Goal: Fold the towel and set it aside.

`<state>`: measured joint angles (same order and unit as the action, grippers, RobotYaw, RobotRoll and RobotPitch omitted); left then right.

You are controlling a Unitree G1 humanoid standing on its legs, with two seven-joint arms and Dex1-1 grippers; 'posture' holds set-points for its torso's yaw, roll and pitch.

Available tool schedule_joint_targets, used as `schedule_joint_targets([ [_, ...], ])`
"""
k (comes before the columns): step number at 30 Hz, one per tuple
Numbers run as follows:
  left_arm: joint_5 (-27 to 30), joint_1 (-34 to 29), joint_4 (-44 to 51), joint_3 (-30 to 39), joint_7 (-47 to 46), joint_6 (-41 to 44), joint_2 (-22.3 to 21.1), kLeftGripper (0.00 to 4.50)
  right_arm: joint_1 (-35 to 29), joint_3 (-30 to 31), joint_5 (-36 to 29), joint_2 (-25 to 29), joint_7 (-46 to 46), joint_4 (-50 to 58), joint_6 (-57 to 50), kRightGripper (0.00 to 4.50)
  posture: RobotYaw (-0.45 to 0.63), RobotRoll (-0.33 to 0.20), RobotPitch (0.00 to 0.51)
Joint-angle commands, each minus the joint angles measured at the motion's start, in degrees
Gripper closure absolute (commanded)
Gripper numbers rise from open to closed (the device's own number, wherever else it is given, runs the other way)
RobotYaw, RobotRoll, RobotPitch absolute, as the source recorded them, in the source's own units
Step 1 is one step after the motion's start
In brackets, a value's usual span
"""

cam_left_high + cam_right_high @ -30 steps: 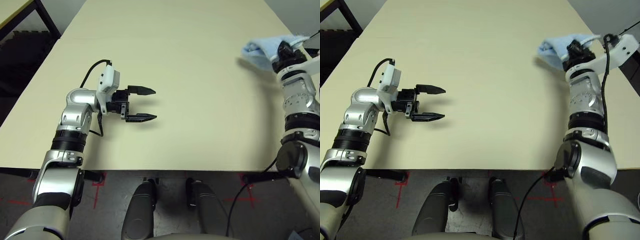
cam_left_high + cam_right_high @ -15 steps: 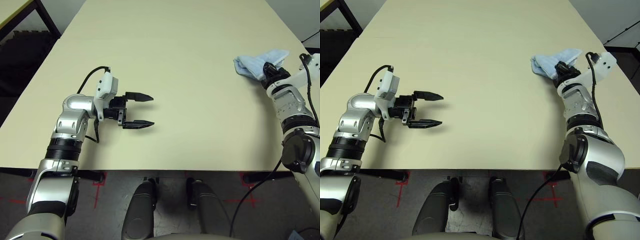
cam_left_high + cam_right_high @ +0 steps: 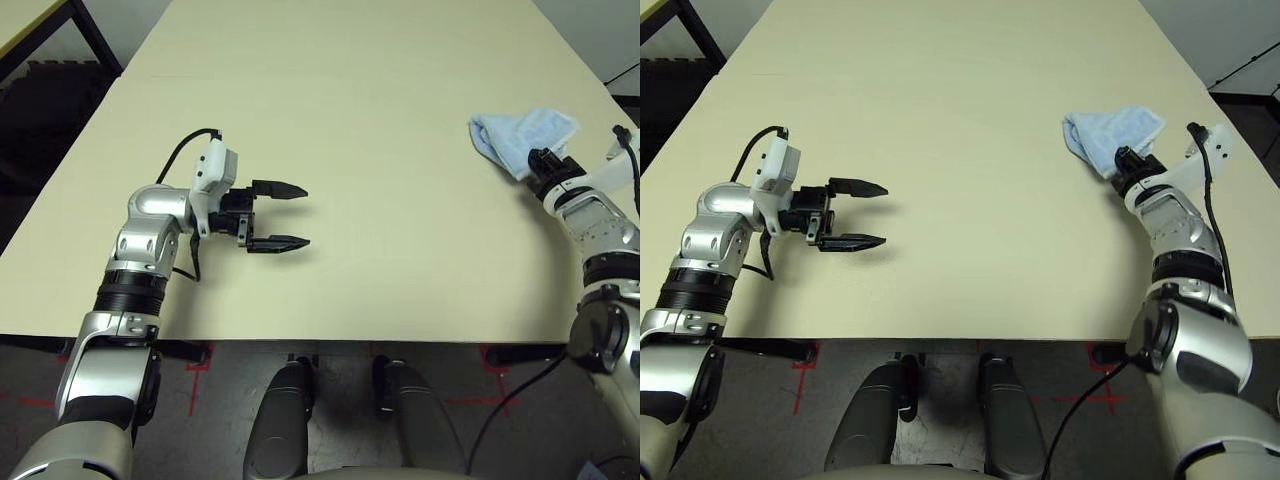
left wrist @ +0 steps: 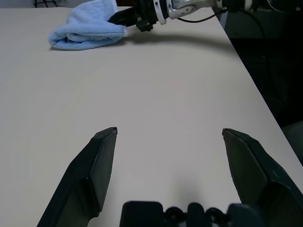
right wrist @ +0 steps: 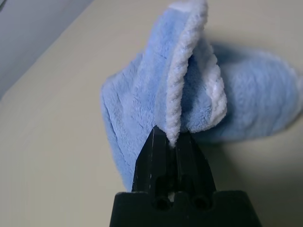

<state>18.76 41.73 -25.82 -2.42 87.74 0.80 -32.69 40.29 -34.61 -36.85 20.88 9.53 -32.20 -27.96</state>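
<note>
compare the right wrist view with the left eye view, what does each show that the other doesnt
Right wrist view alone: the close grip, with the right gripper fingers pinched shut on the whitish hem of the towel, and the folded terry layers.

Left eye view alone: the left gripper with fingers wide open and empty above the table, the silver forearms, and the towel's place near the table's right edge, far from the left gripper.

Both: the light blue towel held by the right gripper on the cream table.

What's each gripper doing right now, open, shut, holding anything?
Left gripper: open, holding nothing, above bare table.
Right gripper: shut on the towel, pinching its whitish hem.
</note>
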Motion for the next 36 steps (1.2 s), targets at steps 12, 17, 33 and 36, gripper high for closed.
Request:
schedule_joint_targets([
  [12, -0.6, 0.8, -1.7, -1.3, 1.5, -1.4, -0.2, 0.0, -7.0, -1.6, -4.9, -5.3, -17.4, 18.5, -11.7, 1.08, 0.04, 0.0, 0.207],
  [17, -0.4, 0.4, -1.1, -1.1, 1.0, -0.9, -0.2, 0.0, -10.0, -0.7, -7.3, -4.4, -20.2, 28.1, -19.8, 0.02, 0.04, 0.0, 0.201],
  [33, 1.3, 2.4, -1.9, 6.0, -18.7, 3.9, 5.6, 0.0, -12.7, 15.7, 10.9, 7.0, 2.7, 32.6, 6.4, 0.02, 0.03, 0.0, 0.179],
  [36, -1.0, 3.5, -4.9, 10.6, -34.7, 1.2, 9.5, 0.0, -8.7, 18.4, 17.2, 5.1, 4.2, 22.3, 20.0, 0.02, 0.04, 0.0, 0.175],
])
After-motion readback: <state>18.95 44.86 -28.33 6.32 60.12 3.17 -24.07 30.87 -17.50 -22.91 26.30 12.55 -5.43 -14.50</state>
